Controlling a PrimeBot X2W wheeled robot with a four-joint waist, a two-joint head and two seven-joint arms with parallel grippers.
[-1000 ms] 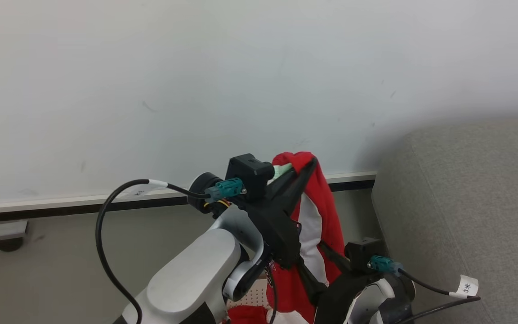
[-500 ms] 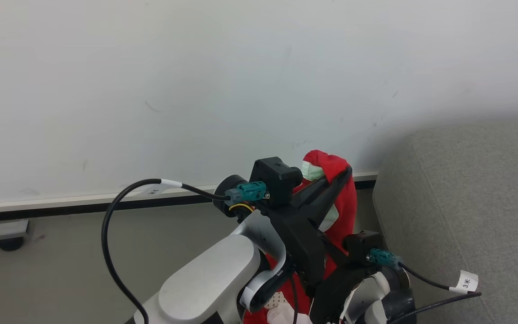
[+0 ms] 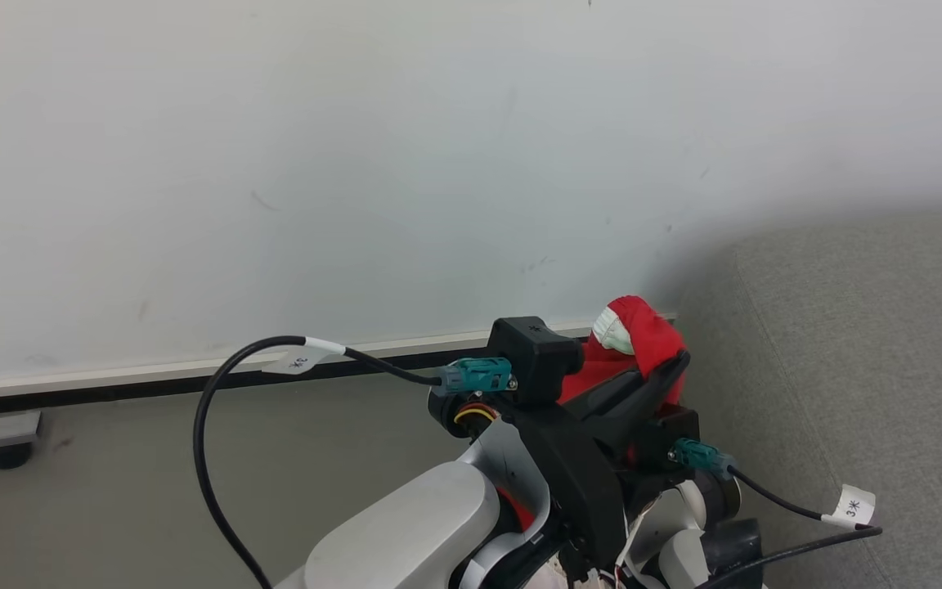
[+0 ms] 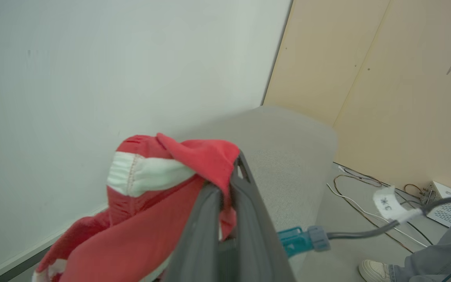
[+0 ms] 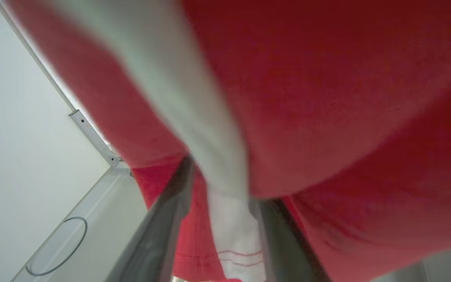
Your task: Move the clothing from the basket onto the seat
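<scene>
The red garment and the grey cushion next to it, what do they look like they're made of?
The red garment looks like soft knit cloth, perhaps cotton or a blend, matte: it folds limply and shows stitching on its white band. The grey cushion looks like woven upholstery fabric, matte, with a fine speckled weave over padded, rounded edges. The fibre cannot be told.

We see a white wall (image 3: 275, 164) meeting a grey floor (image 3: 111, 491) along a dark baseboard (image 3: 111, 383). By the floor's left edge sits a black caster (image 3: 5, 452). Below a beige panel (image 4: 386, 78), loose cables (image 4: 362, 181) and a white box (image 4: 446, 203) lie on the floor, near a person's shoe (image 4: 374, 270).
</scene>
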